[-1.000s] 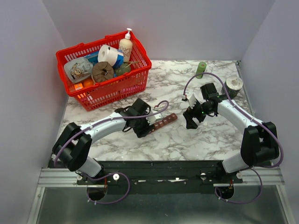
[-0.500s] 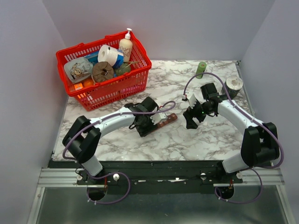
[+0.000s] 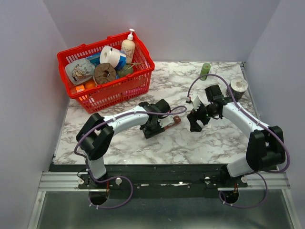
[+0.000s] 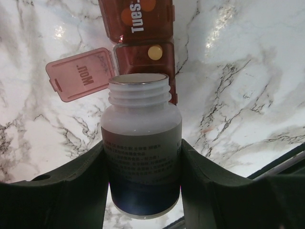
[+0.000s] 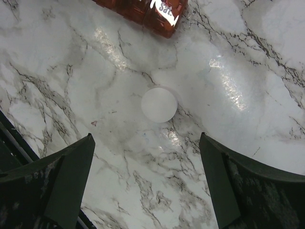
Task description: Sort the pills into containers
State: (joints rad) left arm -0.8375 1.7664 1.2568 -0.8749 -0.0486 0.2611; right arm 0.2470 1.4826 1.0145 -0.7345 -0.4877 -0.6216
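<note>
My left gripper point(image 4: 143, 145) is shut on a white pill bottle point(image 4: 141, 119), uncapped, its mouth lying just above the dark red-brown pill organizer point(image 4: 145, 45). The "Mon" lid point(image 4: 81, 74) is flipped open and one yellow pill point(image 4: 155, 52) lies in that compartment. The "Tues" compartment point(image 4: 143, 16) is closed. In the top view the left gripper point(image 3: 155, 125) covers the left end of the organizer point(image 3: 171, 124). My right gripper point(image 3: 194, 119) is open and empty above a round white cap point(image 5: 159, 104) on the marble, near the organizer's "Sat" end point(image 5: 164, 12).
A red mesh basket point(image 3: 95, 98) full of household items stands at the back left. A slim green bottle point(image 3: 205, 70) and a dark jar with a white top point(image 3: 238, 88) stand at the back right.
My left arm has turned with the bottle, staying over the organizer's left end. The right arm has not moved.
</note>
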